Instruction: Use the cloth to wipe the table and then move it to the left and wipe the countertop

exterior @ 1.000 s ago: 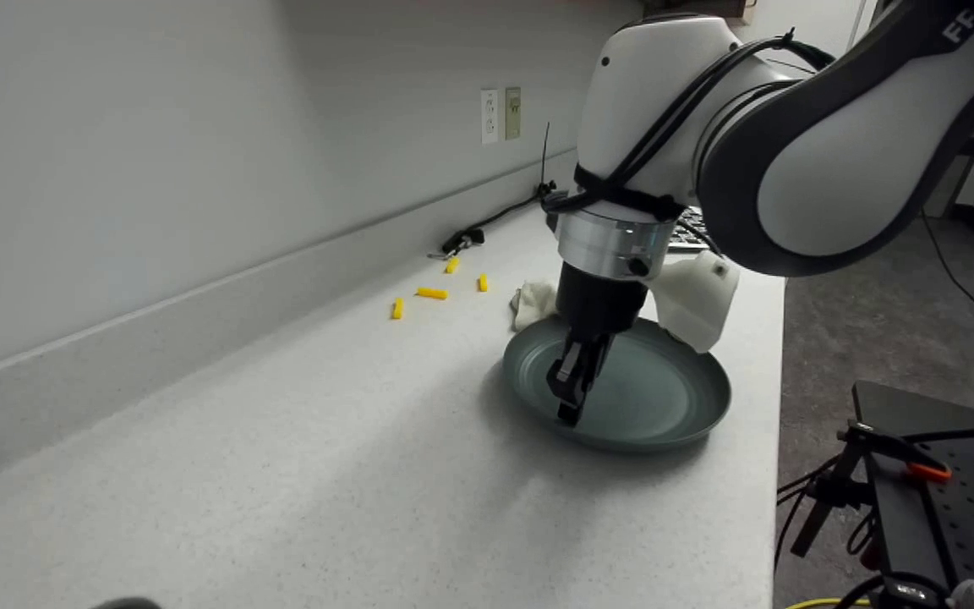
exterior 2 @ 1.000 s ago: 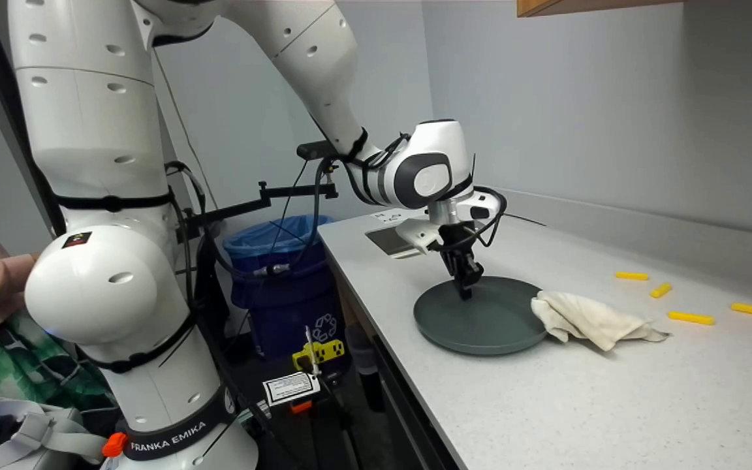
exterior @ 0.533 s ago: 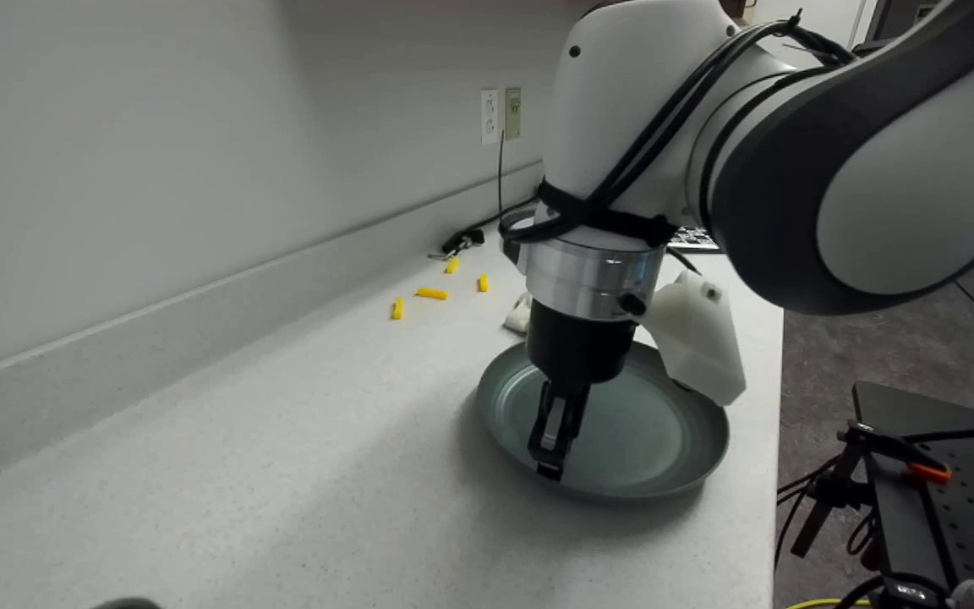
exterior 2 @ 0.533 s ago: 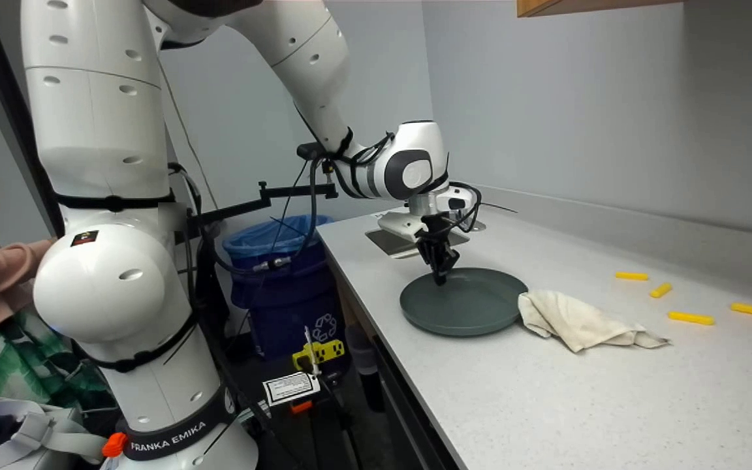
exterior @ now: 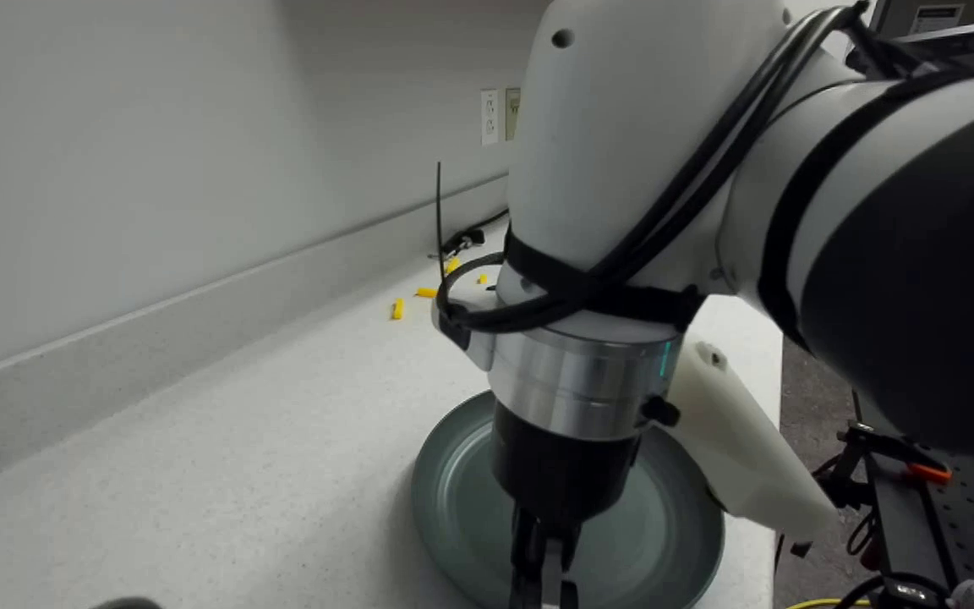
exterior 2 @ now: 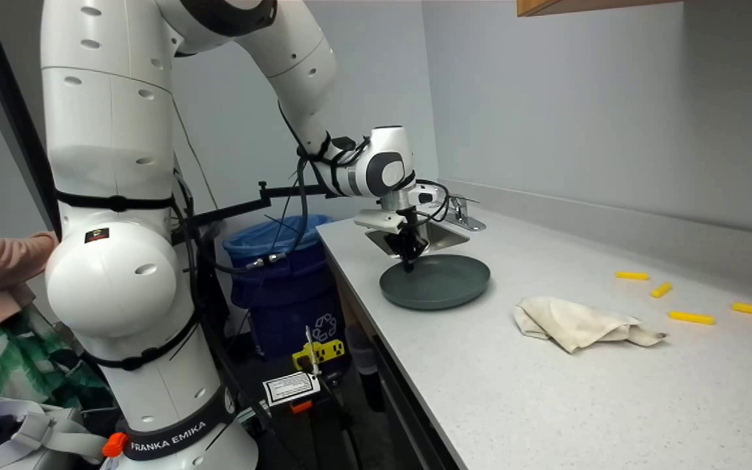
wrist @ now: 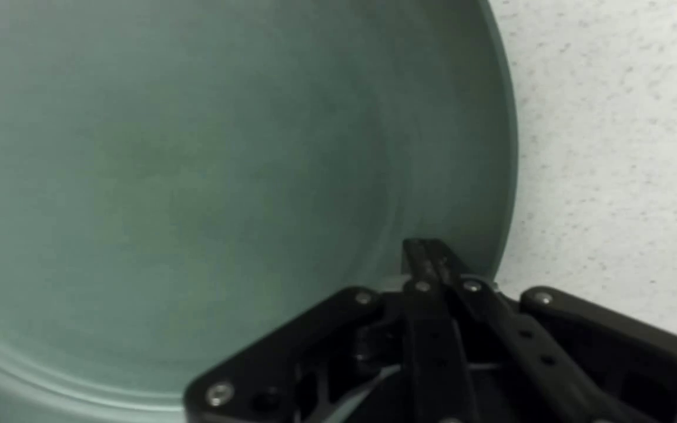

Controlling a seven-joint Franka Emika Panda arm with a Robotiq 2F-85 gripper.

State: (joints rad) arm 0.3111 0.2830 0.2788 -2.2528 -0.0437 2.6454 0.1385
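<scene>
The cream cloth [exterior 2: 578, 324] lies crumpled on the white speckled countertop [exterior 2: 611, 405], with a gap between it and the plate. In an exterior view the arm hides it, and it is outside the wrist view. A dark green plate [exterior 2: 441, 287] sits on the countertop near the sink; it also shows in an exterior view [exterior: 462, 499] and fills much of the wrist view [wrist: 197, 176]. My gripper [wrist: 424, 242] is shut with nothing between its fingers. Its tips are inside the plate near the rim, as an exterior view [exterior 2: 408, 266] also shows; whether they touch it is unclear.
Several yellow pieces [exterior 2: 690, 318] lie near the wall. A sink [exterior 2: 444, 236] with a faucet [exterior 2: 464, 215] is just behind the plate. A blue bin [exterior 2: 278, 287] stands beside the counter. A wooden cabinet [exterior 2: 585, 6] hangs above.
My shut gripper and the plate have moved together toward the sink. The plate has come away from the cloth, which shifted slightly and now lies flatter. The yellow pieces have not moved.
</scene>
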